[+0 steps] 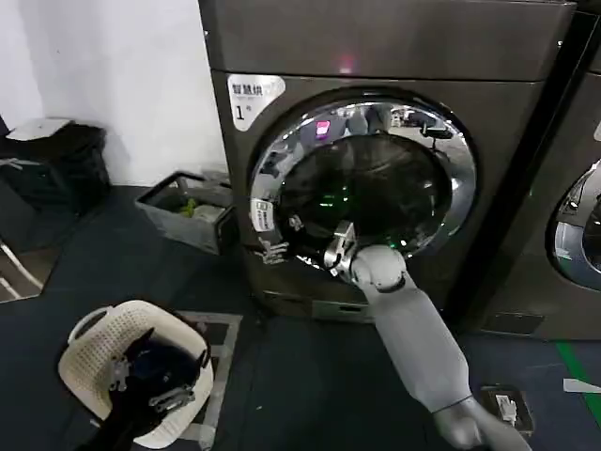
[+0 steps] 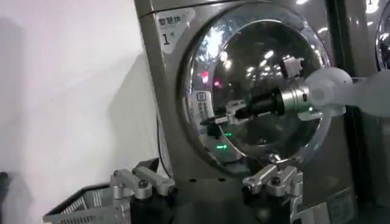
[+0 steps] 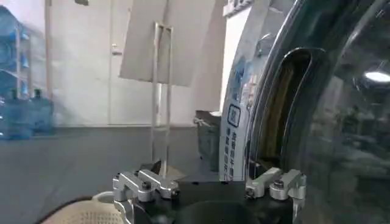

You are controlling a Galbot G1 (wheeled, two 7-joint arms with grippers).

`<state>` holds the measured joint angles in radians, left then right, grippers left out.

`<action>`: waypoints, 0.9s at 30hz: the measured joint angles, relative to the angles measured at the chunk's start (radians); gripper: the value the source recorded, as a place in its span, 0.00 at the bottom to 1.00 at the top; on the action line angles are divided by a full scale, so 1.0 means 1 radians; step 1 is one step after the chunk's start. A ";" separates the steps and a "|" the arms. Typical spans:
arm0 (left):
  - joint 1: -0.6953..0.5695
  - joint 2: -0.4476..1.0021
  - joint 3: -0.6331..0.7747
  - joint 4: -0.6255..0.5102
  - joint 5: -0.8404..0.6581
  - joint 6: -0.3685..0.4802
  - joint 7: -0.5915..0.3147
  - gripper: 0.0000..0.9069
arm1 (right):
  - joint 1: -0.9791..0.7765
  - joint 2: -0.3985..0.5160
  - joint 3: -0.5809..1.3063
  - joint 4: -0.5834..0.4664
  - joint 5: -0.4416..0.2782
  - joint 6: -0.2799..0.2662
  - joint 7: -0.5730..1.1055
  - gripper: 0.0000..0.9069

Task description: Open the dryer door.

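While its jaws stand spread and hold nothing at the left rim, the right gripper [image 1: 282,246] reaches across the dryer door [image 1: 376,178], the left gripper [image 2: 207,181] open near a white basket [image 1: 99,362] of dark items on open floor [image 1: 300,376].

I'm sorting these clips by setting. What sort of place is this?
Probably a laundry room: two front-loading machines side by side, the dryer door on the "1"-labelled one, and a white laundry basket on the dark floor.
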<state>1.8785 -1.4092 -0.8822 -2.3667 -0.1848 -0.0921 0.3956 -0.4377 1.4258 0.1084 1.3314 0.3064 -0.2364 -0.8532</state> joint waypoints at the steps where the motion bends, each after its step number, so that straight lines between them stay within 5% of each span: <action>1: -0.001 0.000 0.001 0.000 0.000 0.000 0.000 1.00 | -0.004 -0.003 0.003 0.007 0.003 -0.006 -0.012 1.00; 27: -0.064 0.046 -0.037 0.059 -0.071 0.059 -0.048 1.00 | -0.122 -0.087 0.042 0.217 0.077 -0.006 -0.235 1.00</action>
<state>1.8146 -1.3629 -0.9192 -2.3077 -0.2563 -0.0329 0.3471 -0.5598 1.3389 0.1502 1.5488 0.3835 -0.2425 -1.0880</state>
